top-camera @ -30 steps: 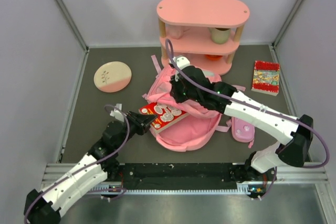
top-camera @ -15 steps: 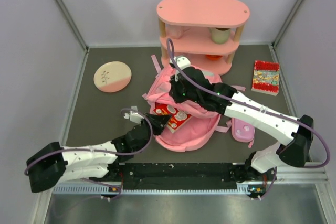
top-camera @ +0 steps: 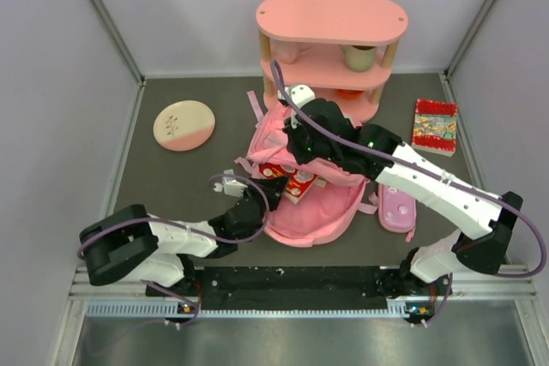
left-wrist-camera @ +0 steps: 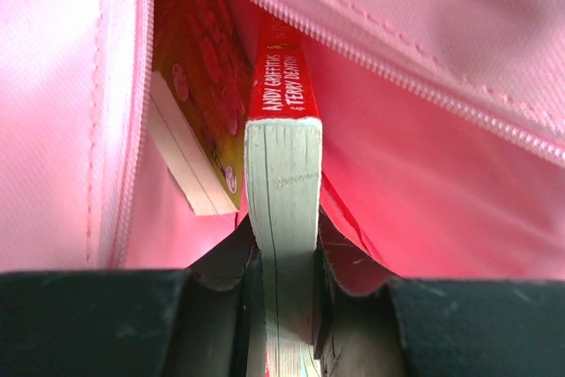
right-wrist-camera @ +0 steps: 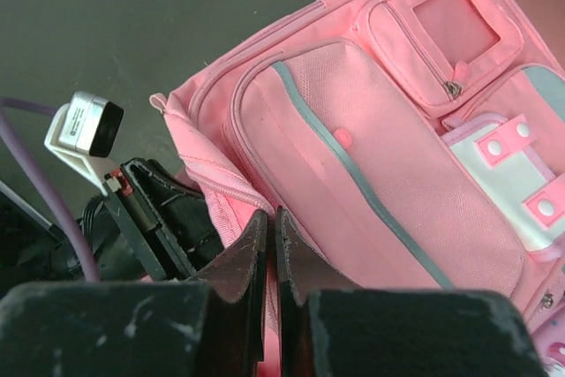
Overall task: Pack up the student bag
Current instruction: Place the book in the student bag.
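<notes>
The student bag (top-camera: 313,205) lies open in the middle of the table, its pockets (right-wrist-camera: 380,156) facing up. My right gripper (top-camera: 296,148) is shut on the bag's fabric at the zip edge (right-wrist-camera: 272,218) and holds the opening up. My left gripper (top-camera: 262,198) is shut on a red paperback book (top-camera: 289,183), pinched on both covers near its page edge (left-wrist-camera: 284,245). The book (left-wrist-camera: 282,156) sits short end first inside the pink lining (left-wrist-camera: 441,86). A second book with a yellow-red cover (left-wrist-camera: 199,94) lies deeper in the bag, left of the held one.
A pink three-tier shelf (top-camera: 330,49) with a cup (top-camera: 360,57) stands behind the bag. A pink and cream plate (top-camera: 184,124) lies at the back left. A red patterned book (top-camera: 435,126) lies at the right, and a purple-pink pencil case (top-camera: 396,210) lies beside the bag.
My left arm swung right and forward, carrying the red book from on top of the bag into its opening. My right gripper lifted the bag's edge slightly toward the shelf.
</notes>
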Controlling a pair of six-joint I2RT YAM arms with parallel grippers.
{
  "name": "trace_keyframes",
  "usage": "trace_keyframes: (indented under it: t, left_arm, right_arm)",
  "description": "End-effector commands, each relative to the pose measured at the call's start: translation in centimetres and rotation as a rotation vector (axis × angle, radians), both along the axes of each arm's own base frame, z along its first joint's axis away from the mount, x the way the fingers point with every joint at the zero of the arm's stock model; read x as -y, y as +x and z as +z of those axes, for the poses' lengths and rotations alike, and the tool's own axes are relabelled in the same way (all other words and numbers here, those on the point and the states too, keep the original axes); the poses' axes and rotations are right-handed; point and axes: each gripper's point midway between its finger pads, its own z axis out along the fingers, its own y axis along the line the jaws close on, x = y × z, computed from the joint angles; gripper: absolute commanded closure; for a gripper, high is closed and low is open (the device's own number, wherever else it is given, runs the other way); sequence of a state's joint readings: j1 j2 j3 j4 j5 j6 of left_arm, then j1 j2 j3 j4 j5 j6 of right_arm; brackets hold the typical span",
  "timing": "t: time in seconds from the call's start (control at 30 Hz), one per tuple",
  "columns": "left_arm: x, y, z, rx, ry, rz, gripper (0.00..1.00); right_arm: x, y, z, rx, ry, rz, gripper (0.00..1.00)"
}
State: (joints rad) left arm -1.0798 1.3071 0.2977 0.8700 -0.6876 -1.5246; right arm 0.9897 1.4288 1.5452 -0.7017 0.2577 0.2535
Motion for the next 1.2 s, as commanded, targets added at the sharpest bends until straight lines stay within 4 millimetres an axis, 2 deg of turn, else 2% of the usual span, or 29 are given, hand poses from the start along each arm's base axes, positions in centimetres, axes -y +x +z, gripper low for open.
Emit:
trace_keyframes:
  t: [0.0,0.07,0.13,0.17,0.2,0.23,0.37,0.57,0.7,0.73,0.87,0.9,0.93,1.0,1.03,1.17]
  left_arm:
    - [0.2,2.0,6.5,0.116,-0.224,0.107,1.0]
    - [1.1,2.5,5.5,0.107,-0.203,0.107,1.0]
    - [2.1,3.0,6.1,0.11,-0.251,0.104,1.0]
    - [2.6,3.4,5.0,0.104,-0.238,0.109,1.0]
    - [3.0,3.6,6.1,0.124,-0.296,0.112,1.0]
    - [3.2,3.9,5.9,0.12,-0.313,0.122,1.0]
    - [4.2,5.0,4.6,0.115,-0.338,0.148,1.0]
    - [6.2,6.4,4.7,0.115,-0.298,0.156,1.0]
    - [6.7,7.6,3.3,0.075,-0.285,0.175,1.0]
    - [7.1,7.8,2.3,0.056,-0.289,0.171,0.99]
    - [8.2,8.2,2.2,0.055,-0.325,0.149,0.95]
    - [8.5,8.1,1.7,0.044,-0.301,0.141,0.92]
    - [8.5,8.1,1.6,0.04,-0.287,0.134,0.82]
    - [8.4,7.9,1.0,0.023,-0.25,0.133,0.68]
    - [8.2,7.8,1.1,0.019,-0.246,0.13,0.57]
    - [8.2,7.3,1.3,0.02,-0.191,0.101,0.36]
  right_arm:
    - [1.3,1.0,4.0,0.043,-0.003,-0.024,1.0]
    - [0.7,0.5,4.8,0.027,0.035,0.008,1.0]
    - [0.0,0.0,5.1,-0.01,0.083,0.016,1.0]
    - [-0.6,-0.5,5.5,-0.029,0.111,0.04,1.0]
    - [-1.0,-0.8,5.7,-0.059,0.144,0.035,1.0]
    - [-1.5,-1.2,5.6,-0.08,0.161,0.05,1.0]
    - [-1.7,-1.5,5.9,-0.081,0.178,0.027,1.0]
    - [-3.2,-2.3,5.8,-0.115,0.202,0.074,1.0]
    - [-3.6,-2.4,5.6,-0.119,0.201,0.079,1.0]
    - [-3.6,-2.3,5.7,-0.117,0.204,0.079,1.0]
    - [-3.8,-2.4,5.9,-0.114,0.206,0.085,1.0]
    - [-3.8,-2.4,5.9,-0.114,0.206,0.083,1.0]
    - [-3.7,-2.3,6.0,-0.109,0.208,0.077,1.0]
    - [-3.7,-2.2,5.9,-0.107,0.205,0.073,1.0]
    - [-3.7,-2.2,5.9,-0.106,0.202,0.073,1.0]
    - [-3.6,-1.9,6.0,-0.097,0.199,0.062,1.0]
